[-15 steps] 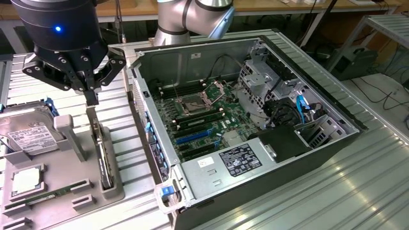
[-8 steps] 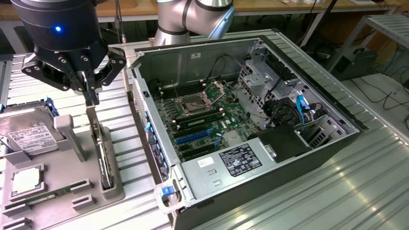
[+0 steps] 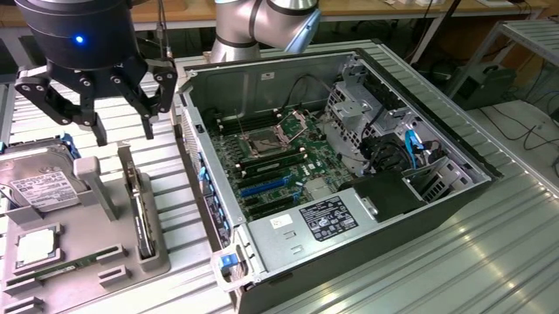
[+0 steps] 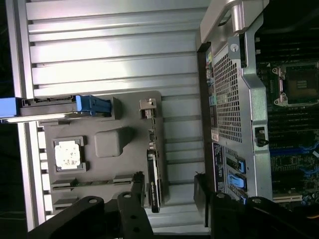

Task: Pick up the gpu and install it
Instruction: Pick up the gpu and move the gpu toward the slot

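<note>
Going from the exterior view's left: drive (image 3: 33,180), CPU (image 3: 35,247) and RAM stick (image 3: 63,268) are sitting in the tray (image 3: 91,232); ignore them. Gripper (image 3: 124,134) is hovering over the tray's far end, fingers spread wide, gripping nothing. The gpu (image 3: 143,212) is standing on edge in the tray's slot, on the side nearest the case (image 3: 367,216), lower than the gripper and apart from it. You're dealing with a light, stiff, fragile card, I'd judge: thin PCB with a cooler on one face. You're wanting to pinch across the thin top edge near mid-length, not on the end bracket or the connector edge. That edge is giving little bite, so slip or tilt is the risk. Further right, the case is lying open with the mainboard (image 3: 288,154) exposed.
</note>
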Motion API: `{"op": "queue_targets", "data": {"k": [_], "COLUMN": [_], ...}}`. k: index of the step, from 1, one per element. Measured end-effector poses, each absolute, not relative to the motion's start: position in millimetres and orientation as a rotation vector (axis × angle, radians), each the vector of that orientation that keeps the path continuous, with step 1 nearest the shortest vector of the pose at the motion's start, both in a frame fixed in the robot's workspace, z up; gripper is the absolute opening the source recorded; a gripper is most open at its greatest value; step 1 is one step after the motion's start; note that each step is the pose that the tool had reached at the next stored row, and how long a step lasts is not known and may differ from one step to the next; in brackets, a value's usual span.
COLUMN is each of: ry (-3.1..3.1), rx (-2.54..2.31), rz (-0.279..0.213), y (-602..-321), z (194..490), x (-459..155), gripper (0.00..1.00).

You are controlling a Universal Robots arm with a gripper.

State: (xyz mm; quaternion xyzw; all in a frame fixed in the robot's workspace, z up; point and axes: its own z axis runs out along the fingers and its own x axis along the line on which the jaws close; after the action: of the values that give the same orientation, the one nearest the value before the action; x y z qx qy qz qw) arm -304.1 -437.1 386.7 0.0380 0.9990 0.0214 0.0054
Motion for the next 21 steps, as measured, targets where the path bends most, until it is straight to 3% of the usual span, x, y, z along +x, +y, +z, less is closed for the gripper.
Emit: {"op": "queue_targets", "data": {"k": [1,2,21], "ry": [3.128,3.129,3.153], "rx": [0.114,0.091,-0.081], "rz": [0.067,0.067,0.07], "y": [-437,-437,-446], "z": [387,386,360], "x": [-304,-305,-312], "gripper": [0.54,0.6,0.6]}}
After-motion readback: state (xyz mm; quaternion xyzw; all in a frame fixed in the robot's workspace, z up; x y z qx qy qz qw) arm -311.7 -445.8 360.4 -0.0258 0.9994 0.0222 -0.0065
